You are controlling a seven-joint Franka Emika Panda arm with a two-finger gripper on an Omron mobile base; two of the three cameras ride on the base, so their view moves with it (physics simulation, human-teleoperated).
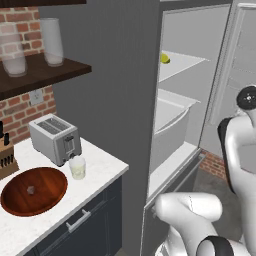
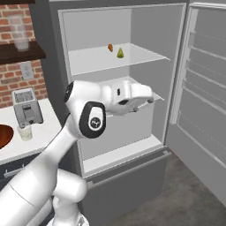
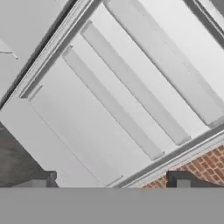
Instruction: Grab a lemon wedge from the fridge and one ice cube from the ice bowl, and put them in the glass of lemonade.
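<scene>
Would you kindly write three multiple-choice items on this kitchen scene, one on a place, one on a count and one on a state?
1. Where does the tiny yellow-green lemon wedge lie?
A. on the upper glass shelf of the tall dark grey fridge
B. in the round reddish-brown wooden ice bowl
C. in the small clear glass of lemonade

2. How many ice cubes lie in the wooden bowl?
A. none
B. one
C. four

3. How does the fridge door stand?
A. shut
B. open
C. removed

Key: 1 A, the wedge sits on the shelf beside a small orange lump; 2 B, a single pale cube shows in the bowl; 3 B, the white interior is exposed and the door is swung out to the right.
</scene>
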